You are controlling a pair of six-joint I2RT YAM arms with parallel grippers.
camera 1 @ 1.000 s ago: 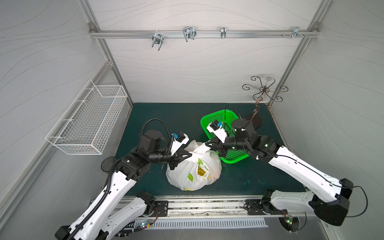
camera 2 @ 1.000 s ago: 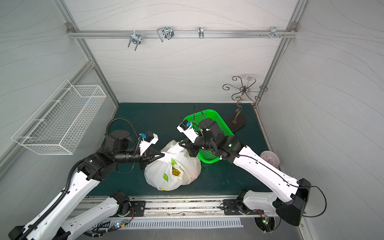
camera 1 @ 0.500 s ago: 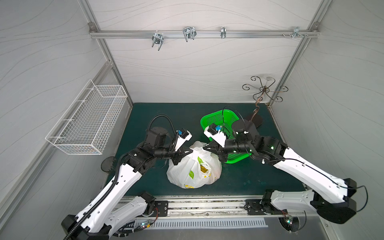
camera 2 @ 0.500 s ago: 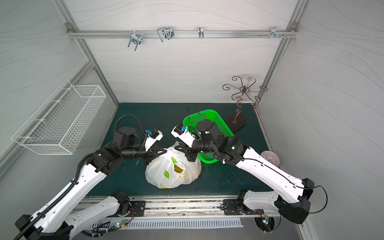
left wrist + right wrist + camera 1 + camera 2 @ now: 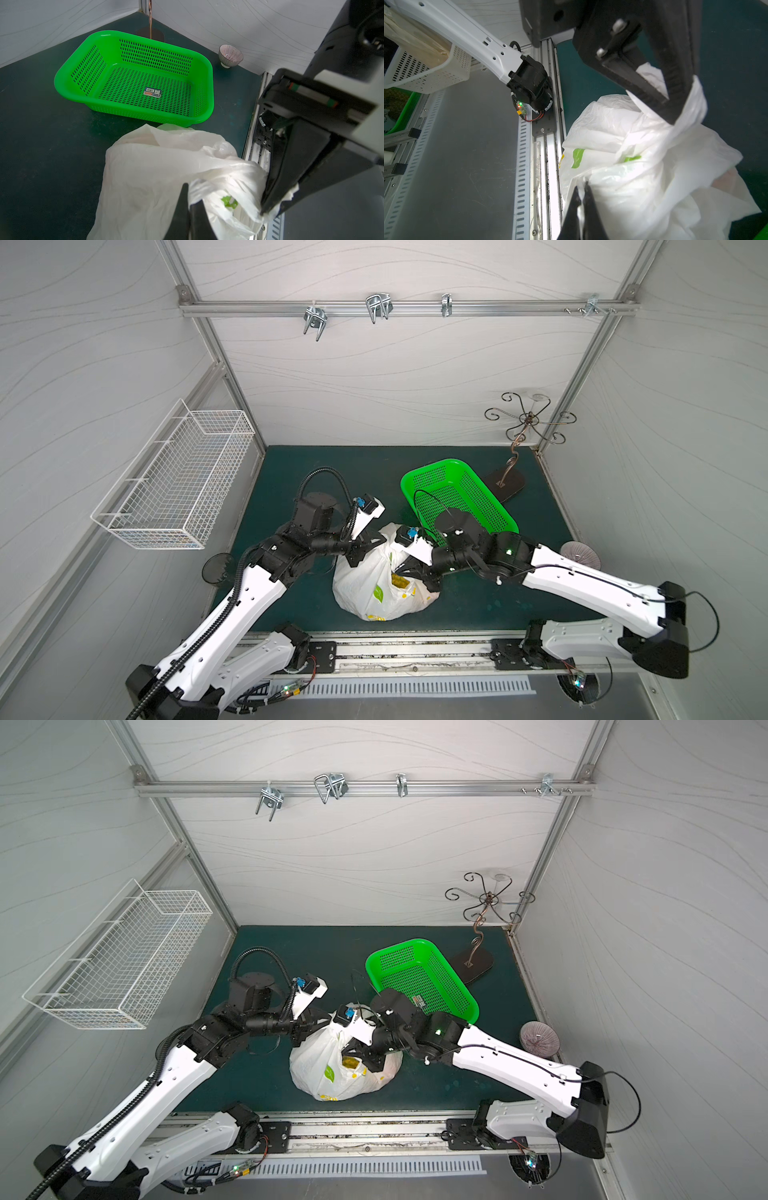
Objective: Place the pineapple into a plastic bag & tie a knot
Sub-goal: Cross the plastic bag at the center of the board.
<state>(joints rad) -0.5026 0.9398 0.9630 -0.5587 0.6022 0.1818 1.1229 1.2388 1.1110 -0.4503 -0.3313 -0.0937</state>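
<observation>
Right wrist view shows the left end effector [image 5: 671, 114] and right end effector [image 5: 582, 200] each clamped tight on gathered folds of the plastic bag [image 5: 643, 166], which sits on the table [image 5: 591, 83] just beside the green tray [image 5: 457, 489].

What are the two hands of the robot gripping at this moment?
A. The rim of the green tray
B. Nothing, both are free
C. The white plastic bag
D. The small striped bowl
C: in the right wrist view, the left hand and the right hand are each shut on the thin white film of the plastic bag.
</observation>
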